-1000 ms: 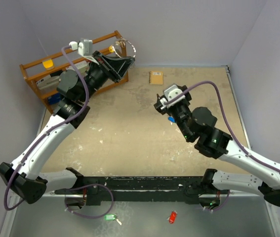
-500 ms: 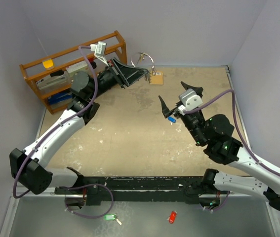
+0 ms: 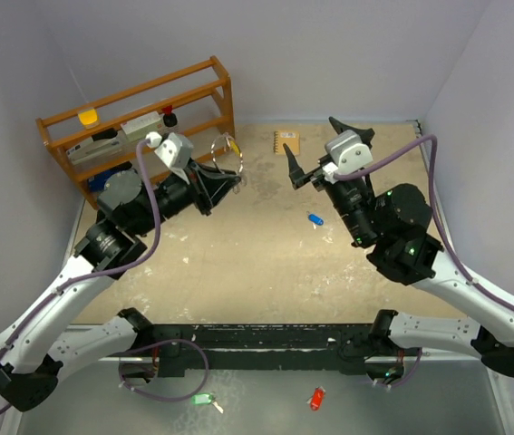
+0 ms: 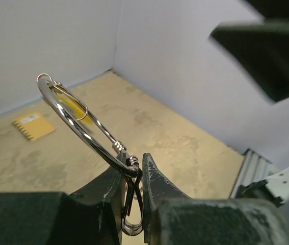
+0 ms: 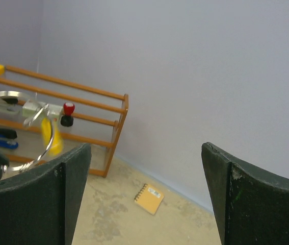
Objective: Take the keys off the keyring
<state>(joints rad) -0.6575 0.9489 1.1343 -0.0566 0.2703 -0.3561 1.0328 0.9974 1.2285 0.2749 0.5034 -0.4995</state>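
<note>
- Nearest me, on the grey metal ledge (image 3: 438, 408) in front of the arm bases, lie a green-headed key and a red-headed key. I leave them alone, since they are already off the ring.
- Out on the tan tabletop (image 3: 238, 263) a small blue-headed key (image 3: 315, 218) lies loose, apart from both arms. I judge it already off the ring.
- My left gripper (image 4: 135, 171) is pinched tight on the thin silver wire keyring (image 4: 73, 124). It grips the lower edge so the loop stands up in the air, offered toward the other arm.
- A yellow-headed key (image 5: 51, 137) hangs on that loop. I cannot tell whether more keys hang there.
- My right gripper (image 5: 145, 150) has its fingers spread wide and holds nothing. It is lifted off the table and faces the ring from well apart, which I read as ready to come in for a key.
- Farthest back, a small tan spiral notebook (image 3: 286, 142) lies by the rear wall. An orange wooden rack (image 3: 139, 118) of odds and ends stands in the left corner.
</note>
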